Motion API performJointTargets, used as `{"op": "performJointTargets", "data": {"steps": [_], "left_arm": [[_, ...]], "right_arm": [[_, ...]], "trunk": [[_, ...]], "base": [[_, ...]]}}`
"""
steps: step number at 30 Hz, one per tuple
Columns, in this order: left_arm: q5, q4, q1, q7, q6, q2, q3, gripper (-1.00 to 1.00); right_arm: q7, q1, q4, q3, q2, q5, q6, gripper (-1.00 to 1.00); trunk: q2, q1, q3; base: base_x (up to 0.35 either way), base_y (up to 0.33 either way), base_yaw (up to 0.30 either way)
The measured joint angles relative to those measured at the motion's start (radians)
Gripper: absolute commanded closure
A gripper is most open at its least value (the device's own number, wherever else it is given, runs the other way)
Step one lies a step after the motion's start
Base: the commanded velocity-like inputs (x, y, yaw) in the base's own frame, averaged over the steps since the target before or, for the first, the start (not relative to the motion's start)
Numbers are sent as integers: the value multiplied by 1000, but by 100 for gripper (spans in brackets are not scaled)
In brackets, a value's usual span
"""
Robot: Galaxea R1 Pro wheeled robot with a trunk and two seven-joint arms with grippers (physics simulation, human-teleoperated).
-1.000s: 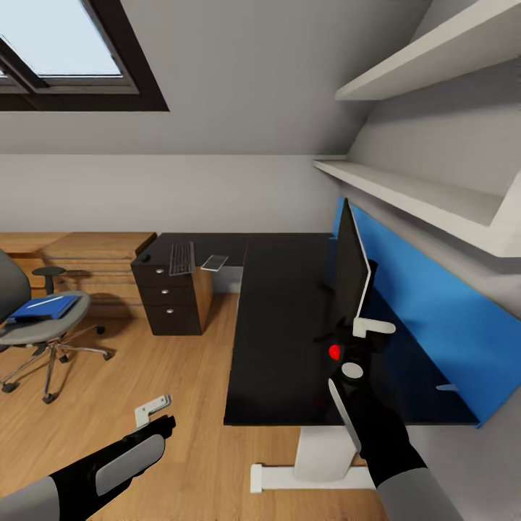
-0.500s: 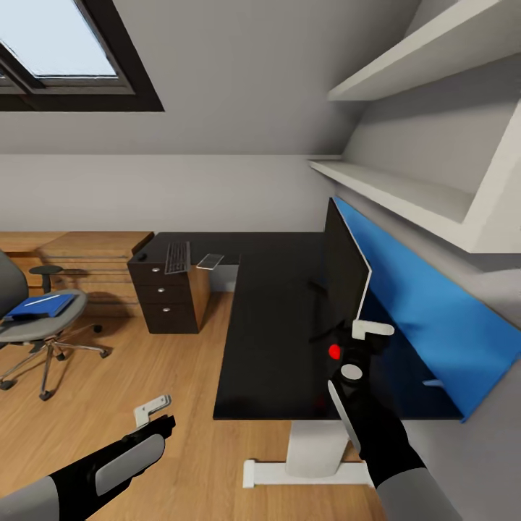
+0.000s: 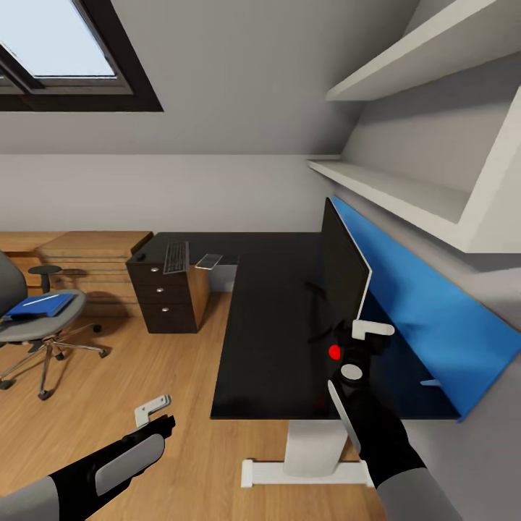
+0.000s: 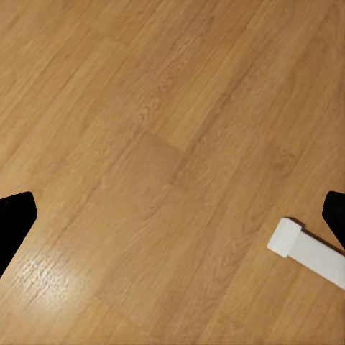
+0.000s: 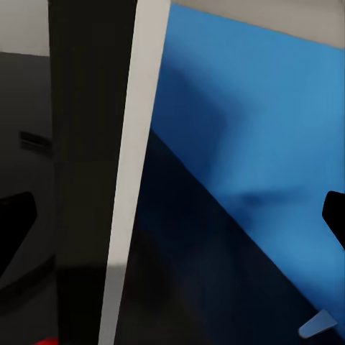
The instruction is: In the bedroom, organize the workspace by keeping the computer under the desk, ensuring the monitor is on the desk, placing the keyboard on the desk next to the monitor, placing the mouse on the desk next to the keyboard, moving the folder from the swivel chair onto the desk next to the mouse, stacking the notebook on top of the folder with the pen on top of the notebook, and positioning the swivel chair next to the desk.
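The monitor stands edge-on on the black desk, its red dot low at the corner. My right gripper is open at that lower corner, and the monitor's white rim runs between its spread fingers. On the desk's far wing lie the keyboard, the small mouse and a flat pale thing, perhaps the notebook. The blue folder lies on the swivel chair at left, with a thin white streak on it. Over bare floor, my left gripper is open. The computer is out of view.
Dark drawers stand under the desk's far wing, beside a low wooden unit. A blue panel backs the desk, with white shelves above. The desk's white foot rests on the wooden floor.
The whole picture has drifted a little leftward, so the camera has moved. The monitor now shows more of its black face. Both arms keep their places in the picture.
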Motion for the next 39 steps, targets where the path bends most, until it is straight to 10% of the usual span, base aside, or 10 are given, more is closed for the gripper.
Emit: {"op": "performJointTargets", "data": {"steps": [16, 23, 39], "left_arm": [[3, 54, 0, -3, -3, 5, 9, -100], [0, 293, 0, -299, 3, 1, 150, -100], [-1, 299, 0, -307, 1, 1, 156, -100]], "right_arm": [[4, 0, -3, 4, -1, -1, -4, -100], [3, 0, -3, 2, -1, -1, -6, -100], [4, 0, -3, 2, -1, -1, -6, -100]], "trunk": [[0, 0, 0], [0, 0, 0], [0, 0, 0]], "base": [[-5, -31, 0], [0, 0, 0], [0, -54, 0]]}}
